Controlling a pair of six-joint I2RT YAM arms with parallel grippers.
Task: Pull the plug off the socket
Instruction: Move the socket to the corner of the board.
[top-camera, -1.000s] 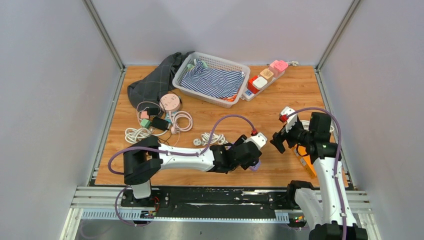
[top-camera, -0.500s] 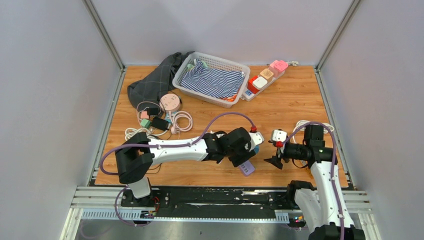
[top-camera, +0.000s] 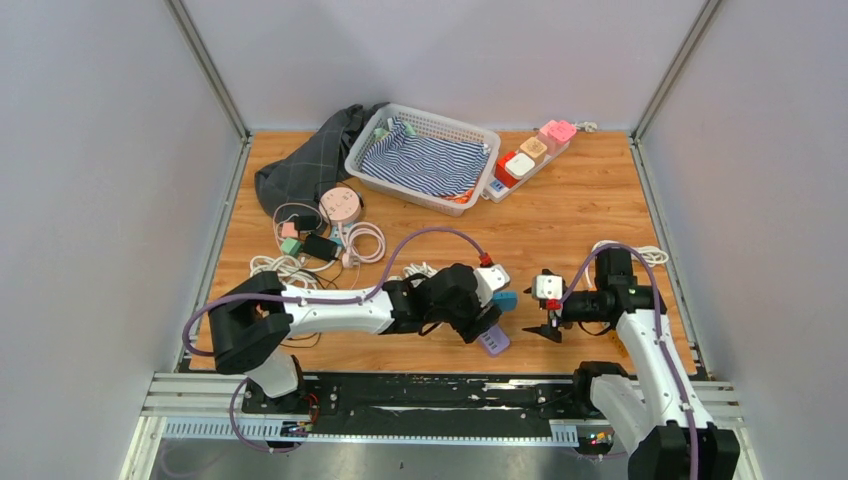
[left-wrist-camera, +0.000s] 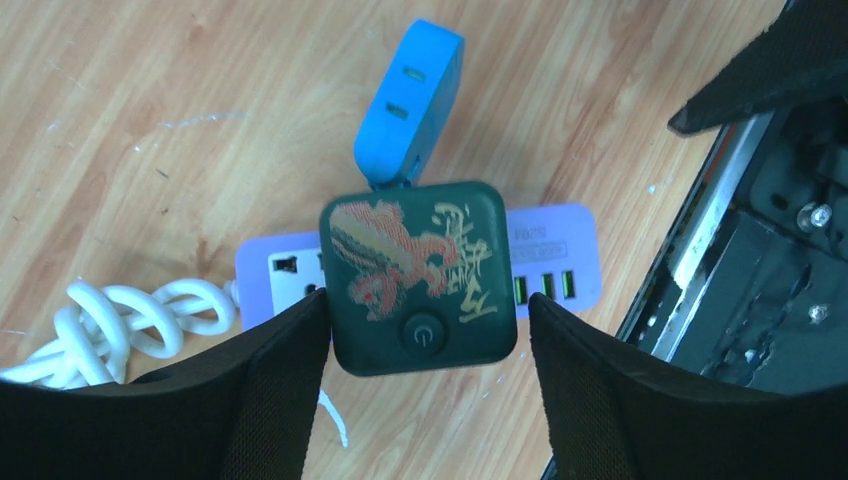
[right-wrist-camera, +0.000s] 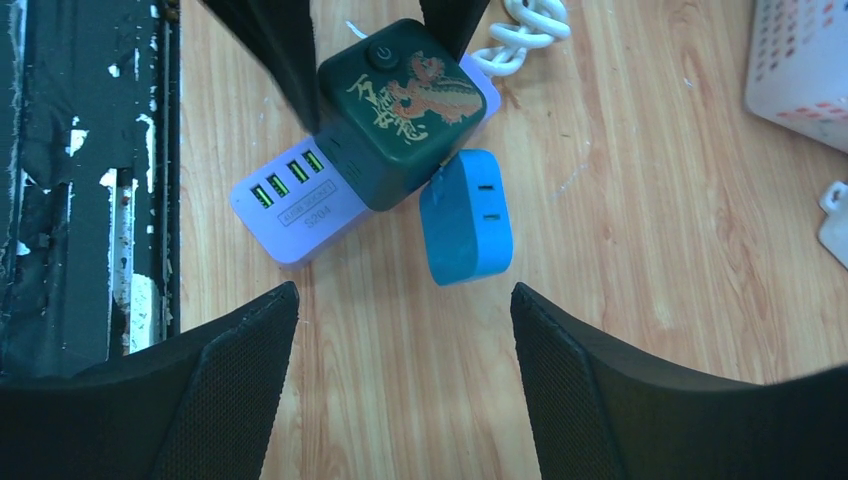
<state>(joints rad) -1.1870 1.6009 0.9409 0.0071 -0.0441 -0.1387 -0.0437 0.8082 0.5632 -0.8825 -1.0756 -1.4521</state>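
Sitting on the lilac power strip (left-wrist-camera: 560, 250), right between the fingers of the left gripper (left-wrist-camera: 425, 305): the dark green cube plug (left-wrist-camera: 420, 265), with a red and gold dragon print and a round button on its top. Touches one finger (left-wrist-camera: 280, 380) at a lower corner and shows only a thin gap to the other. Cannot tell if really squeezed or only flanked, with the fingers about three-quarters apart. Meets a blue adapter (left-wrist-camera: 412, 100) at its far side, flat on the table (top-camera: 560, 220). Lies just beyond the right gripper (right-wrist-camera: 402, 290), spread wide over the table and holding nothing. Next to one end of the strip, a coiled white cord (left-wrist-camera: 130, 320). Far at the back, a white basket (top-camera: 405, 188) with a striped cloth (top-camera: 425, 160) inside. Beside that, a row of coloured cube blocks (top-camera: 533, 148) on a white strip.
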